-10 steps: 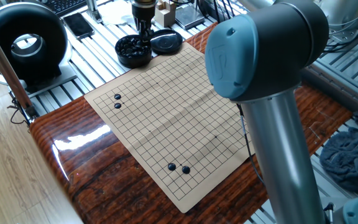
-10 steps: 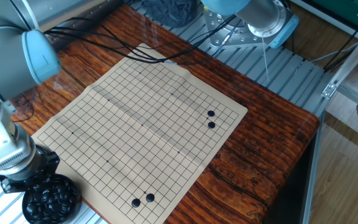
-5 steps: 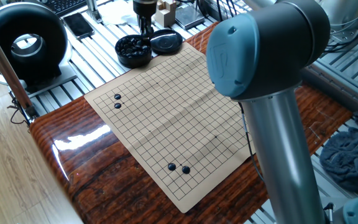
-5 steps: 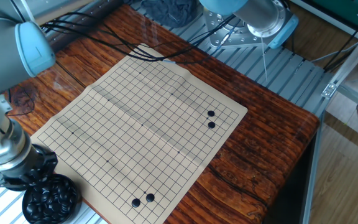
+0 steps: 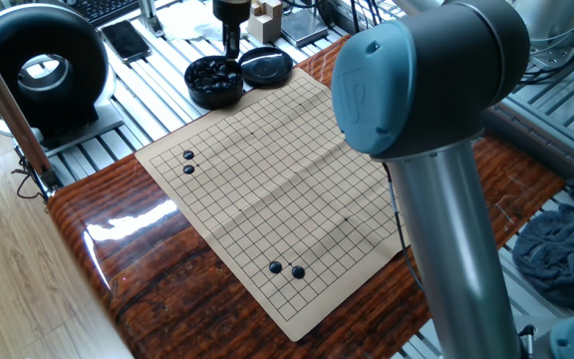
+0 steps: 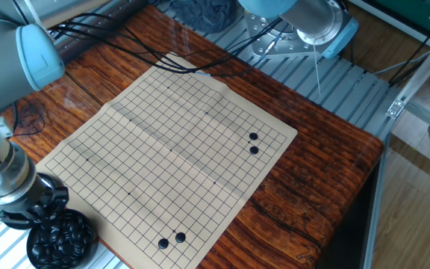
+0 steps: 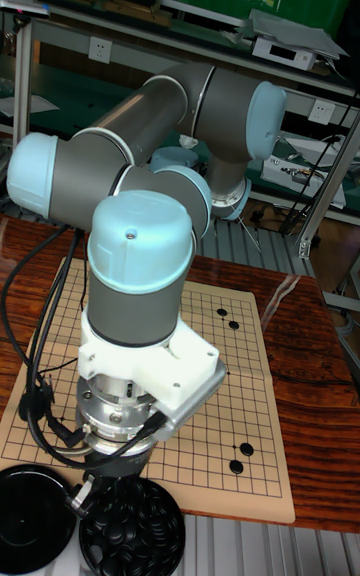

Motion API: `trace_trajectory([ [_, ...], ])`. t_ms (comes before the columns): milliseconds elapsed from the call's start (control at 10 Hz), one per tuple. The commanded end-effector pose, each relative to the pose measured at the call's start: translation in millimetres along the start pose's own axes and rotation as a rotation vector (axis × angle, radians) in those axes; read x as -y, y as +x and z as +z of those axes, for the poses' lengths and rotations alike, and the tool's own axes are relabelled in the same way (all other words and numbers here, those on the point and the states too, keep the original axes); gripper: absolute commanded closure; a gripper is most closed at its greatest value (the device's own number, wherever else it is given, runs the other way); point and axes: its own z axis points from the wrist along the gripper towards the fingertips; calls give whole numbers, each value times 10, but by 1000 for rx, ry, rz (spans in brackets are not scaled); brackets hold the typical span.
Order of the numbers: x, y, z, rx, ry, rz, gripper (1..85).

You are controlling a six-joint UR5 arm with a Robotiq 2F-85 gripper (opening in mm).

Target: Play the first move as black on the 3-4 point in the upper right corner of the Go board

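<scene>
The gripper (image 5: 231, 42) hung directly above the round black bowl (image 5: 214, 82), its fingers pointing down just over the heap of black stones (image 6: 60, 237) inside. Whether the fingers were parted or pinched on a stone could not be told; from the other fixed view and the tall fixed view the wrist hid the fingertips.

The bowl stood on the slatted metal surface just off the middle of one side of the Go board (image 5: 267, 179), with its black lid (image 5: 266, 67) lying beside it, touching or nearly so. The board lay flat on the glossy wooden table (image 5: 138, 269).

4 black stones were already on the grid in 2 pairs: 1 pair (image 5: 188, 163) near the board's edge on the left side of the one fixed view, and another pair (image 5: 286, 269) near the corner closest to that camera. In the other fixed view the same pairs showed at the right edge (image 6: 253, 143) and at the bottom edge (image 6: 171, 240). The rest of the crossings visible were bare, including the corner regions away from those pairs; which corner counted as upper right could not be told.
</scene>
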Motion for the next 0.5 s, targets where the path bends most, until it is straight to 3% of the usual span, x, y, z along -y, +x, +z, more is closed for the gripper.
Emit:
trace_trajectory([
  [0, -9, -48, -15, 16, -8, 185, 760],
  [200, -18, -61, -10, 18, -10, 322, 803],
  [400, -110, -97, -11, 21, -43, 446, 843],
])
